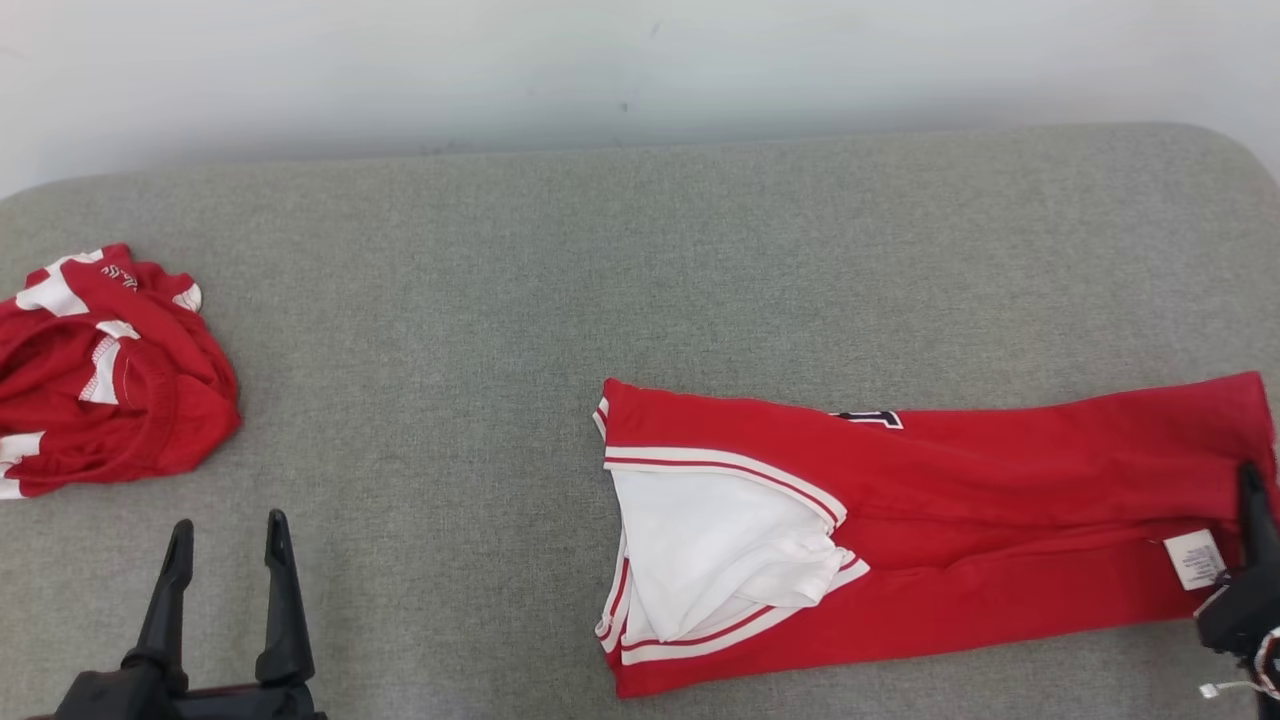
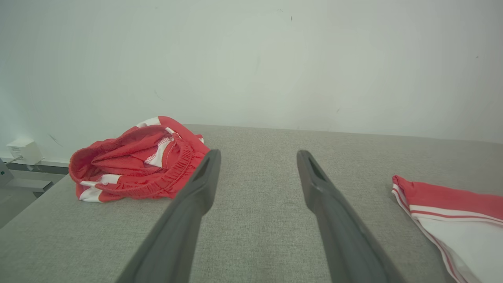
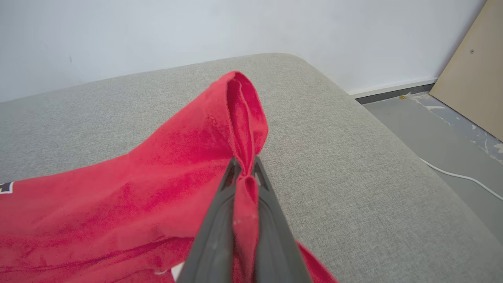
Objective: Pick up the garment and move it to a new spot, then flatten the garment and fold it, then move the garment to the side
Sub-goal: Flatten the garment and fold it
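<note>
Grey cushion (image 1: 600,250): red garment (image 1: 1000,480) long axis left-right, white-trimmed end leftward.

The left gripper (image 1: 228,522) (image 2: 258,154) carries jaws formed by two long, matte dark-grey plastic fingers (image 2: 184,220). Each finger is broad at the root, tapers to a narrow rounded tip and bears an elongated recessed slot (image 2: 201,173) on its inner face just below that tip; both rise from a squat black base block (image 1: 150,695). The right gripper (image 1: 1250,480) (image 3: 245,161) has fingers of identical colour and smooth, unmarked finish, mounted on a bulky black housing (image 1: 1235,615), beneath which a thin pale wire (image 1: 1228,688) with a small white end piece emerges.
</note>
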Controlling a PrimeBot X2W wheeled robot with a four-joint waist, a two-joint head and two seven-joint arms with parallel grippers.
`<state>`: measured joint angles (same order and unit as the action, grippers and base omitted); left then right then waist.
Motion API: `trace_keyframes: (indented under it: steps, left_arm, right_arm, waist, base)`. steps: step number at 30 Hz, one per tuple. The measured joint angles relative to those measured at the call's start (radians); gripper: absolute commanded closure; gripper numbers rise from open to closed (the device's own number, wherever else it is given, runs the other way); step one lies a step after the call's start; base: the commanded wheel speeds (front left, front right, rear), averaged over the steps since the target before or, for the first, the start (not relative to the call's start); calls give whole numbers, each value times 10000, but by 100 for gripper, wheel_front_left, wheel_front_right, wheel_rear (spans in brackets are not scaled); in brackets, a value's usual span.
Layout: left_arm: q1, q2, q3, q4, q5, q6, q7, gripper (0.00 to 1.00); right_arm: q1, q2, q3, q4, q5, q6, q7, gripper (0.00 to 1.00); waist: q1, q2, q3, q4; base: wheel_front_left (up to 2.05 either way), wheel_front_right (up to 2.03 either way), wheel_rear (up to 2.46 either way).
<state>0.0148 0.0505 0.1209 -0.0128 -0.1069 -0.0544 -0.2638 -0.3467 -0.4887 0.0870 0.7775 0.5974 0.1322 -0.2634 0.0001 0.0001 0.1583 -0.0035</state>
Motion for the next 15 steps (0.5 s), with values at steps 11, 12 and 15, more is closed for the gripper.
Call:
trace_keyframes:
  steps: [11,12,15]
  left_arm:
    - [299,-2,-71,184,-90,12,-2,0]
    - [300,-2,-75,194,-90,6,-2,0]
    - [308,-2,-109,238,-90,-4,0,0]
  right_arm:
    - [4,1200,1599,-1396,-134,-2,92,100]
    - [1,1302,1745,-1553,-140,-2,96,100]
    - [-25,1638,2161,-1964,-161,-2,157,100]
  waist:
    - [-1,0,-426,-65]
    - [0,-1,-450,-49]
    - [-1,0,-504,13]
  base:
    - [0,0,0]
    - [0,0,0]
    - [0,0,0]
